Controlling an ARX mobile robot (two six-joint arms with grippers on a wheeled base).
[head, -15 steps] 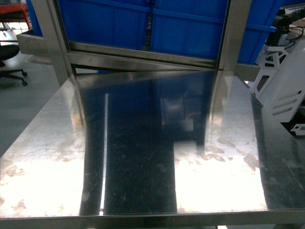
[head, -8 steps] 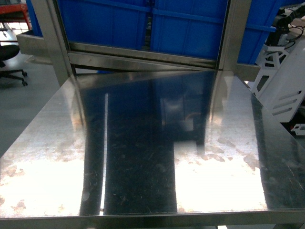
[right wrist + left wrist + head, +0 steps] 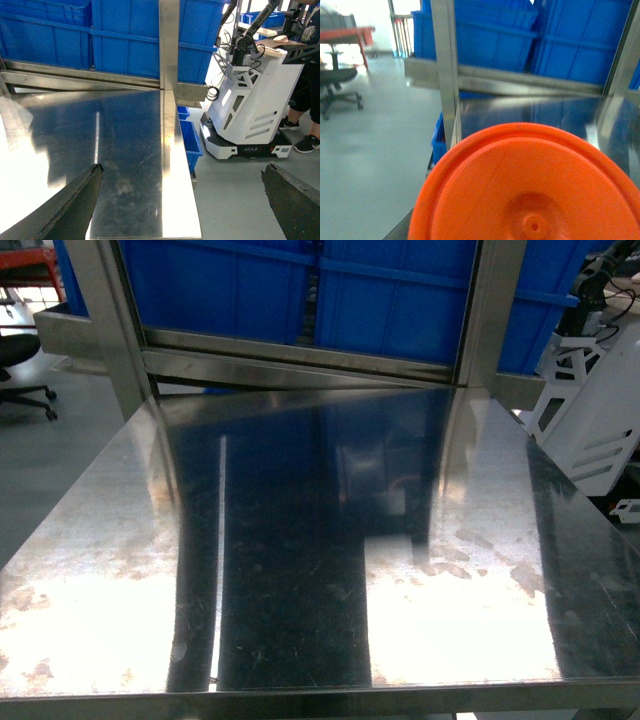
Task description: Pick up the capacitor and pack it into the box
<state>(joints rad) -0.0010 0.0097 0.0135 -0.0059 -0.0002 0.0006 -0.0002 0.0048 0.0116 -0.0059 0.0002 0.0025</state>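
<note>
The box is not seen in any view, so its whereabouts cannot be told, and the task is judged begun: the capacitor is picked but nothing is packed. The steel surface (image 3: 300, 570) is shown in the head view with only glare and dark reflections on it, from its near edge to its far edge, where upright steel posts (image 3: 490, 310) and stacked blue bins (image 3: 390, 300) are found. The right claw (image 3: 182, 200) is held above the surface's right edge, its two dark fingers (image 3: 65, 205) spread wide apart with nothing between them. The left claw is not seen; its wrist camera is largely blocked by an orange round lid-like object (image 3: 530, 190), and this, judged to be the capacitor, is most likely gripped. A white wheeled robot (image 3: 250, 105) is parked on the floor just off the surface's right edge, and an office chair (image 3: 337, 90) is seen well away on the left. Finding the box is judged to be what is left first, then placing.
</note>
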